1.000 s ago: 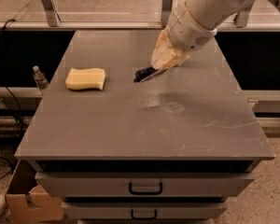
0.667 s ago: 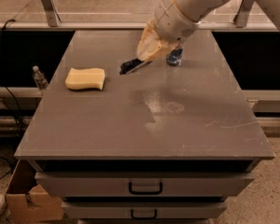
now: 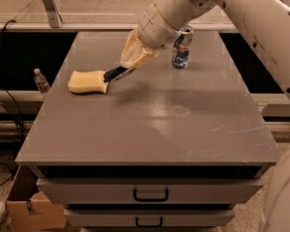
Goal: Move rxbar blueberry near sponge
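Navy rxbar blueberry (image 3: 115, 74) in the grasp of the gripper (image 3: 127, 68) (bar tilted), just beside the sponge (image 3: 88, 81).

Grey table (image 3: 183, 129) across mid-frame, two handled drawers (image 3: 87, 193) under its front edge. Blue-and-silver can (image 3: 182, 50) upright at upper centre, just right of the gripper (image 3: 126, 70). Small bottle (image 3: 40, 81) at left edge; cardboard box (image 3: 34, 210) lower left.

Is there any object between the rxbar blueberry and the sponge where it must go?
Nothing visible stands between them. The gripper holds the rxbar blueberry just beside the sponge, at the end that faces the drink can. The can stands farther off on the table, behind the arm, outside the path.
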Controlling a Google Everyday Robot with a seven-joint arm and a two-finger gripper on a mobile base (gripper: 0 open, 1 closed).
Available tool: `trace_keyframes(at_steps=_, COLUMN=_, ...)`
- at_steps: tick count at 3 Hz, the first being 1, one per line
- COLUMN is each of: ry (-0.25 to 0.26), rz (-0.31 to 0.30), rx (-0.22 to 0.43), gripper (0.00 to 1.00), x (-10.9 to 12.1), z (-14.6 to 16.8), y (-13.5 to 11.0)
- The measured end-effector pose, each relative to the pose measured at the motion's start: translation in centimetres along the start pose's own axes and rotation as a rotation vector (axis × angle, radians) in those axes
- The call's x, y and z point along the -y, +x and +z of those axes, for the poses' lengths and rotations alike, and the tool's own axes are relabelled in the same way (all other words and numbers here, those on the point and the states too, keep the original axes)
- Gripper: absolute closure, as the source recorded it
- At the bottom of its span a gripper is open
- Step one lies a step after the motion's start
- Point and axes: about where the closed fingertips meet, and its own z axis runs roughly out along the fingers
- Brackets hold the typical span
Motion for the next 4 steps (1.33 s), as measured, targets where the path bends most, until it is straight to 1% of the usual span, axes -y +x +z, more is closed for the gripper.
trace_keyframes(at_steps=1, ry=-0.024, rz=-0.006, rx=0.064, gripper=1.00, x=0.3, z=1.9, y=-0.1)
trace_keyframes(at_steps=2, ry=-0.056, rz=-0.005, rx=0.129, gripper=0.84, x=0.3, z=3.5, y=-0.1)
trace_keyframes(at_steps=4, ry=-0.059, rz=-0.005, rx=0.135, gripper=0.37, x=0.4, z=4.0, y=-0.2)
